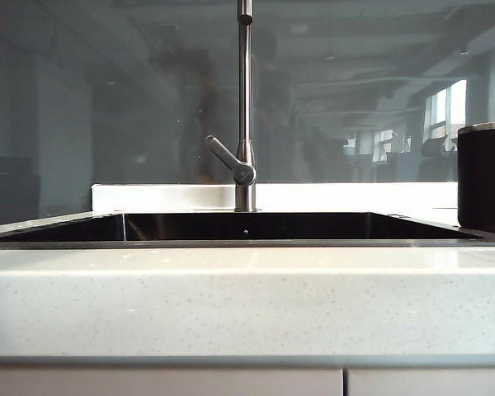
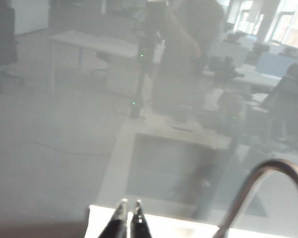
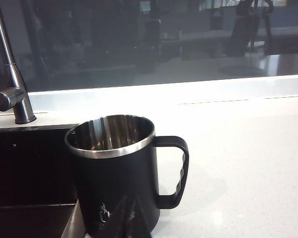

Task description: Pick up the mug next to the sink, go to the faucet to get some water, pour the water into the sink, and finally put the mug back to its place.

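Mug (image 3: 114,173): upright on counter (image 3: 248,148) beside sink (image 1: 247,226); nothing seen inside.
Left gripper (image 2: 128,214): clenched, nothing held, near faucet (image 2: 258,193).
Right gripper (image 3: 126,218): clenched, before mug.

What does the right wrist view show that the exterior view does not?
Only the right wrist view shows the mug's handle, its steel inside, its white logo, and the shut right hand in front of it. Only the exterior view shows the whole sink from the front and the cabinet front below. Both share the faucet with its lever, the white countertop and the mug standing upright beside the sink.
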Robot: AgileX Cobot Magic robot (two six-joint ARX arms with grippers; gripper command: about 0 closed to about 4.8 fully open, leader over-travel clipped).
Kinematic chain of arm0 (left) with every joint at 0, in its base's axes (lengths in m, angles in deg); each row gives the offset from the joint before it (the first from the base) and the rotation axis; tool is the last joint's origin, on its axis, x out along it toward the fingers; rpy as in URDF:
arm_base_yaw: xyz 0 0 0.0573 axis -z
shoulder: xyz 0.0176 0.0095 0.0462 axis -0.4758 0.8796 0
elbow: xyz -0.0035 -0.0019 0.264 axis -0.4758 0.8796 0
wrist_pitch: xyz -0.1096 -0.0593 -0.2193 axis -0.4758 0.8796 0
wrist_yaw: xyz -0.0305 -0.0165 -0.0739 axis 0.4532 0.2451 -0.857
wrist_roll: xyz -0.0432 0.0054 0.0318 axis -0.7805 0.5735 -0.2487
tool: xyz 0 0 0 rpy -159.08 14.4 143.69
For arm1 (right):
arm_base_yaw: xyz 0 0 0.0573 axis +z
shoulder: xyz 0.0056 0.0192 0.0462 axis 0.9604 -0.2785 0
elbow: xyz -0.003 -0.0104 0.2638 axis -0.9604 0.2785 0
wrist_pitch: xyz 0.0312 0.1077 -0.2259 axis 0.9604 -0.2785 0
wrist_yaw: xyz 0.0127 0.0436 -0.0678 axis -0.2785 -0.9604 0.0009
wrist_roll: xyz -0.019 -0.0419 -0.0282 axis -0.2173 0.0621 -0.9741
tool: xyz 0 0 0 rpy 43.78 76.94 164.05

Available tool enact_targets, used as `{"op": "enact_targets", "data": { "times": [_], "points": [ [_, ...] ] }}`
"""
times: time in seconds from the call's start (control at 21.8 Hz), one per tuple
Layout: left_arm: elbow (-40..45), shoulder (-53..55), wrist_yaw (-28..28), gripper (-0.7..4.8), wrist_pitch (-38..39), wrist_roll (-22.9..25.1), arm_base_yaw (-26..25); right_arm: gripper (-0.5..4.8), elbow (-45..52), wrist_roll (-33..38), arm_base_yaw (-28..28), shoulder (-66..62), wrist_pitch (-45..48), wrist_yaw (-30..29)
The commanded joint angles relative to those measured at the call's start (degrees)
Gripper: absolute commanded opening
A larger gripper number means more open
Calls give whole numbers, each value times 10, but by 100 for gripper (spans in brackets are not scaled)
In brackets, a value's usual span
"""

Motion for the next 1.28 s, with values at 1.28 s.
{"op": "enact_targets", "data": {
  "times": [1.28],
  "points": [
    [1091, -776, -49, -6, -419, 141, -42, -8, 2, -2, 0, 2, 10, 0]
  ]
}}
